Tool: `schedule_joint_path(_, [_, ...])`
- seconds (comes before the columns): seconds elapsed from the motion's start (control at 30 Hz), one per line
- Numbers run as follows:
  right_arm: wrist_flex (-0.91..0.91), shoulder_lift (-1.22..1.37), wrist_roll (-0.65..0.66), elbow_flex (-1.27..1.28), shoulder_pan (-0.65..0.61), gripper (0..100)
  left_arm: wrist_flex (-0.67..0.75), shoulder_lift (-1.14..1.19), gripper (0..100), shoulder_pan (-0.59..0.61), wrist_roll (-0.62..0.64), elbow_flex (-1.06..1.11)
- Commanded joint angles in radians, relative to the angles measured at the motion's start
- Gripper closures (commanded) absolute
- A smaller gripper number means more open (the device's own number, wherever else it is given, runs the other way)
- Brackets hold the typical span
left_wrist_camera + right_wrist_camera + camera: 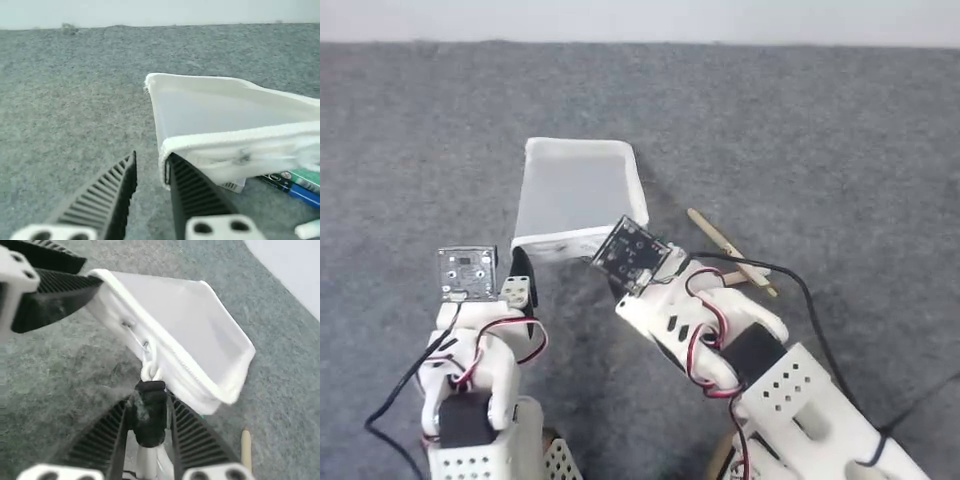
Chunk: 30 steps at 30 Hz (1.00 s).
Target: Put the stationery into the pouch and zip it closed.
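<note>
– Left gripper (520, 262) sits at the near left corner of the pouch (575, 190) when I look from overhead. The right arm's head is at the other end of the mouth. A wooden stick (725, 245), a pencil I'd guess, lies on the carpet (820, 120) just beside that arm, outside the pouch.

– And from the left wrist?

– Jaws parted. The pouch's corner rests against the inside of one finger, not pinched. Green and blue pens (295, 185) poke out under the zip band; whether they are inside the mouth or beneath it I cannot tell.

– Right wrist?

– My right gripper (150, 402) is clenched on the pouch's black zip pull. It hangs from the white cord loop (150, 372) on the zip.

– How will the pouch handle?

– Soft, light and floppy, I judge, so a push would drag or crumple it. The stitched zip band looks like the stiffest part. I'd pin that corner with the left and pull the cord loop to zip. The zip pull is small and may swivel in the jaws.

– Its looks?

– Milky, see-through and rectangular, its mouth edge lifted off the carpet, with a thicker white band along the mouth, which faces the arms.
</note>
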<state>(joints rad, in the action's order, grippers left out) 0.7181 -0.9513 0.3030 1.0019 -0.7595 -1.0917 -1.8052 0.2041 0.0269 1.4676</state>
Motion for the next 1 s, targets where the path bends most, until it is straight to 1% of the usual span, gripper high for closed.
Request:
schedule_joint_path(0.0, [-0.021,-0.031,-0.012,-0.017,0.053,99.3,0.032,-0.018,92,0.040,0.017,-0.027])
schedule_joint_path(0.37, [-0.021,-0.039,-0.012,-0.018,0.084,99.3,0.034,-0.018,92,0.064,0.020,-0.038])
schedule_joint_path(0.57, [-0.019,-0.041,-0.012,-0.018,0.085,99.3,0.058,-0.018,92,0.141,0.026,-0.039])
schedule_joint_path(0.7, [-0.015,-0.041,-0.012,-0.018,0.087,99.3,0.063,-0.018,92,0.180,0.069,-0.041])
schedule_joint_path(0.87, [-0.019,-0.041,-0.012,-0.020,0.127,99.3,0.061,-0.018,92,0.213,0.072,-0.053])
schedule_joint_path(0.97, [-0.010,-0.041,-0.012,-0.034,0.133,99.3,0.063,-0.018,92,0.235,0.106,-0.054])
